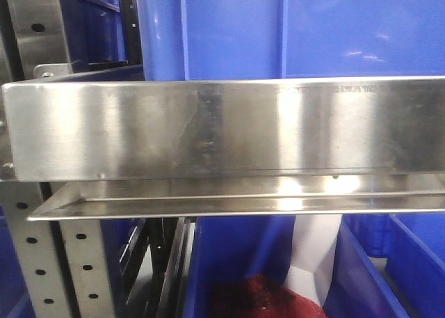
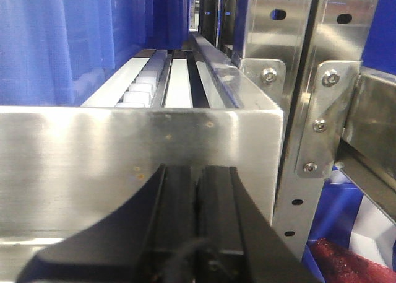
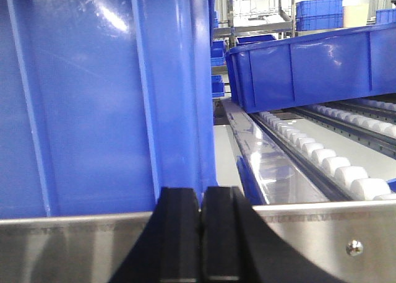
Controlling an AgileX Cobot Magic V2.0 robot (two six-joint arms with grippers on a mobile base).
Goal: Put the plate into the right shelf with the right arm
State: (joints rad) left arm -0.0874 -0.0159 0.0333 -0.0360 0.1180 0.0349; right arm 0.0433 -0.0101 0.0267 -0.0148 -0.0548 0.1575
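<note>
Place: a warehouse or factory storeroom
Signs: steel rack (image 1: 222,130) with holed posts (image 1: 42,262); big blue bins (image 3: 93,97); roller tracks (image 3: 322,162); more stacked bins (image 3: 318,8) behind

My right gripper (image 3: 200,233), fingers together, sat just before the brushed stainless-steel shelf lip (image 3: 322,236). Behind the lip, a large blue plastic bin (image 3: 93,97) stood left; white rollers (image 3: 334,165) ran right, another blue bin (image 3: 309,66) upon them.
</note>
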